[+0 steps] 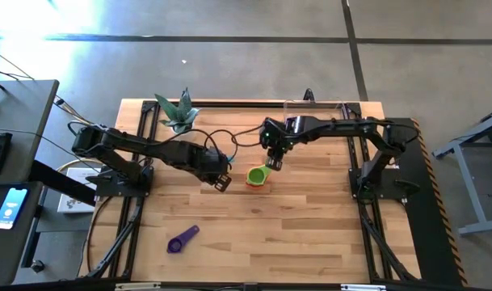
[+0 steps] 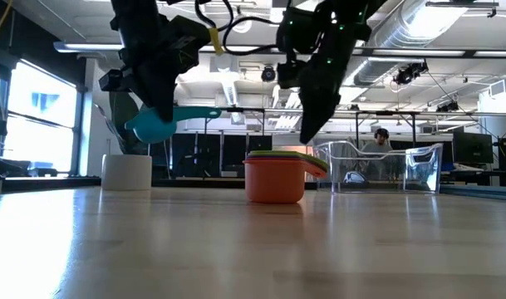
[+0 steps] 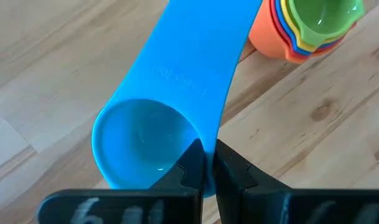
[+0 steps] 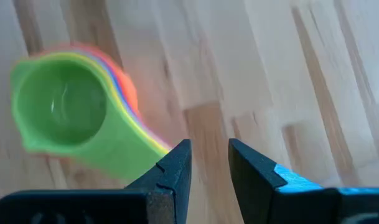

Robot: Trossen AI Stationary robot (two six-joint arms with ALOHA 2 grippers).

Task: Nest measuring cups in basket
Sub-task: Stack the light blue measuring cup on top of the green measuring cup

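1. Where the overhead picture centres on the wooden table (image 1: pixel 310 234): left gripper (image 1: pixel 222 181) just left of middle, shut on a cup barely visible from here; right gripper (image 1: pixel 274 162) just right of it, directly above and beside the stack of cups (image 1: pixel 258 176), green on top, orange at the base. Purple cup (image 1: pixel 182 239) alone at lower left, well apart. Clear basket (image 1: pixel 314 107) at the table's far edge, upper middle; potted plant (image 1: pixel 178 111) at upper left.

2. Seen level across the table: blue cup (image 2: pixel 165 121) aloft at left of centre, pinched by the left gripper (image 2: pixel 164 98). Stack (image 2: pixel 275 175) at centre on the wood, green handle jutting right. Right gripper (image 2: pixel 312 124) hanging just above it, apart from it. Basket (image 2: pixel 385 169) behind at right, white pot (image 2: pixel 126 172) at left. A person far back in the room.

3. Past the left wrist: fingers (image 3: pixel 236 171) pressed tight together on the blue cup's (image 3: pixel 145 140) rim, bowl at lower left, handle running to the top. Stack (image 3: pixel 304 28) in the upper right corner.

4. Past the right wrist: fingers (image 4: pixel 177 168) a narrow gap apart, holding nothing, over bare wood. Stack (image 4: pixel 71 112) at left, green uppermost, its handle reaching toward the fingers.
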